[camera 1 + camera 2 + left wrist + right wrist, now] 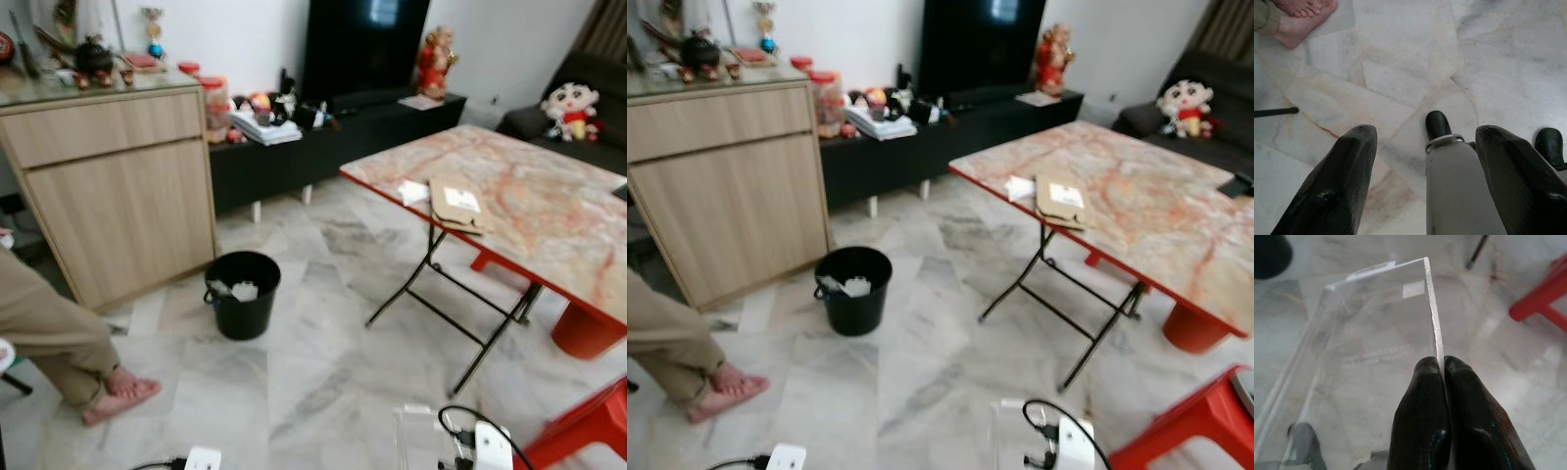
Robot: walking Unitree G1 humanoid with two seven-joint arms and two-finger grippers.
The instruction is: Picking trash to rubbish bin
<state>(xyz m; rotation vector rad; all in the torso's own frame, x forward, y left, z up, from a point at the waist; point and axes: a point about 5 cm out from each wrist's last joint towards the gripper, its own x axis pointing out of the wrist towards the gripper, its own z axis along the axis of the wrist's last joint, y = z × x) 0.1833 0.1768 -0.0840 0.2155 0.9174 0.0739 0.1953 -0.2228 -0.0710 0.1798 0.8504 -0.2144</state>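
Well short of the black rubbish bin [242,293] by the wooden cabinet [118,186], right gripper [1444,363] jaws pinch a clear plastic box [1371,342], left gripper [1422,142] jaws gape empty; best carry it level until directly over the bin's mouth.

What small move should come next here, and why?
Probably walk forward and to the left toward the black bin. The right gripper is already shut on the edge of a clear plastic box, while the bin stands apart across the marble floor, beside the wooden cabinet. The left gripper hangs open over the floor.
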